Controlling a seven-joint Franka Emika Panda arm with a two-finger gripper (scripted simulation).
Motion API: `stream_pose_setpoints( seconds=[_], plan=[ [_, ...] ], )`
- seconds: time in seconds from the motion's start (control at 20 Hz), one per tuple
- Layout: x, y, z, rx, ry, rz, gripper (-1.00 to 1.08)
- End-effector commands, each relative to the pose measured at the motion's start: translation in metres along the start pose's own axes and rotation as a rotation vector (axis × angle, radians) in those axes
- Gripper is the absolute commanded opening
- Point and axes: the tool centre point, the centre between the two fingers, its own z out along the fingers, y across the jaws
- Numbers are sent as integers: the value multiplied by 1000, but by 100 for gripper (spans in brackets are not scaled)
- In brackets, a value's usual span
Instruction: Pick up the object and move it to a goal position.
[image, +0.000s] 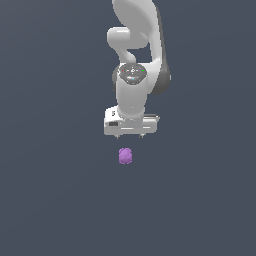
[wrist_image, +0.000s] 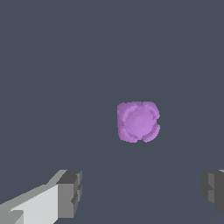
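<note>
Object (image: 125, 155), one small lumpy purple blob in the exterior view, lies on the grey counter (image: 50, 200) just below the single end effector (image: 130, 136), and in the wrist view it (wrist_image: 138, 122) looks light, rigid, best pinched across its middle by the spread fingers (wrist_image: 70, 192).

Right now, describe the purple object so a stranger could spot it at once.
Find the white arm hanging over the dark grey floor. Just below its open gripper, apart from it, sits the blob. It is small, lumpy and roundish, and the only purple thing in view.
</note>
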Motion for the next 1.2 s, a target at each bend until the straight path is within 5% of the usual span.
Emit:
stream_pose_setpoints(
  seconds=[0.0, 1.15],
  plan=[
    [0, 0, 0, 0, 0, 0, 100],
    [13, 15, 19, 6, 17, -14, 100]
  ],
)
